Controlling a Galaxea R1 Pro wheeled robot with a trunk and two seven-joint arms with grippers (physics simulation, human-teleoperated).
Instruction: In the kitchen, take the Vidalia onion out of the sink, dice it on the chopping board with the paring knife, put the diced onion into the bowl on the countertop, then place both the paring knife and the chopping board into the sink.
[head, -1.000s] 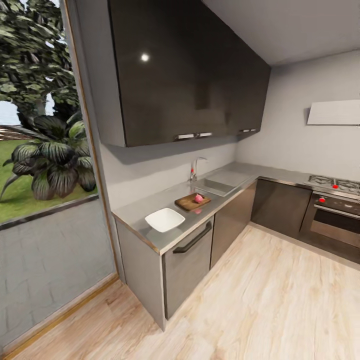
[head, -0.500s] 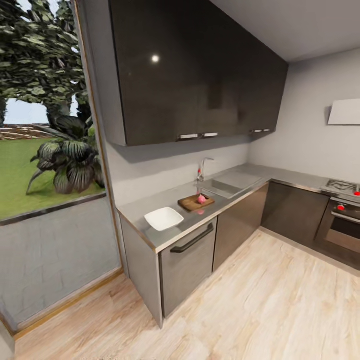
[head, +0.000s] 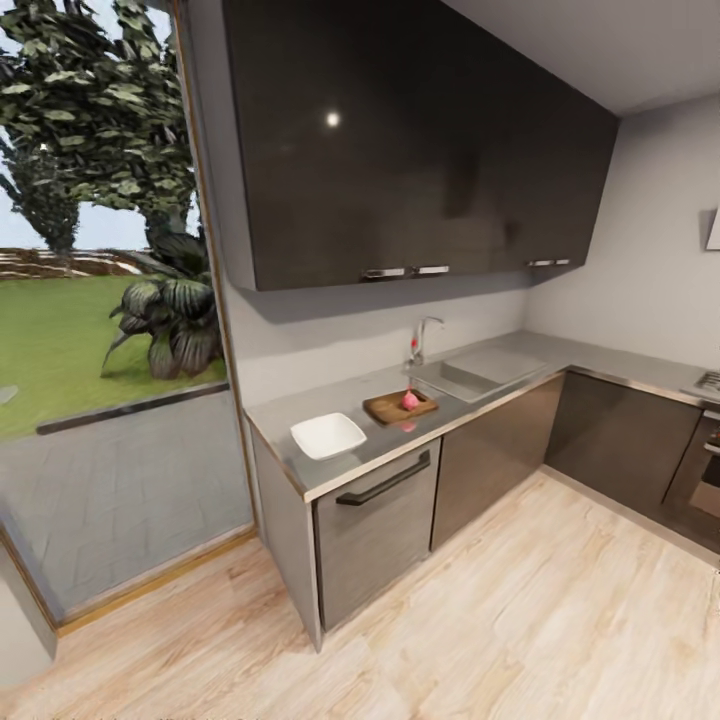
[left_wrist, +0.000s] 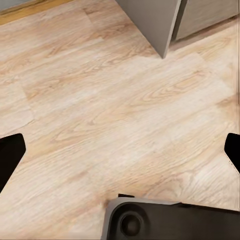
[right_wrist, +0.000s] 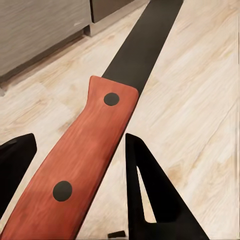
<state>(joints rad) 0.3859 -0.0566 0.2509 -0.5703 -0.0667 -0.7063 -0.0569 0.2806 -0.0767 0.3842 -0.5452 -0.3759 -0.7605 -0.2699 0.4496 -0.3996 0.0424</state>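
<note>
Across the room in the head view, the grey countertop (head: 285, 412) carries the white bowl (head: 328, 436) and, beside it, the brown chopping board (head: 388, 408). A pinkish onion (head: 410, 400) rests on the board. Beyond the board are the sink (head: 462, 378) and its chrome tap (head: 422, 338). In the right wrist view, my right gripper (right_wrist: 80, 137) is shut on the paring knife (right_wrist: 85, 160); its reddish handle lies between the fingers and the dark blade (right_wrist: 145, 45) points out over the floor. My left gripper (left_wrist: 122, 145) hangs open above bare floor.
Light wooden floor (head: 520, 610) lies between me and the cabinets. A handle-fronted cabinet (head: 375, 520) sits under the bowl. A glass wall (head: 110, 400) stands left of the counter's end. An oven (head: 700, 450) is at the far right. Dark wall cabinets (head: 400, 140) hang above.
The whole head view has shifted, with the counter sliding right and more of the garden showing at the left: the camera moved. Bowl, board and onion keep their places on the counter.
</note>
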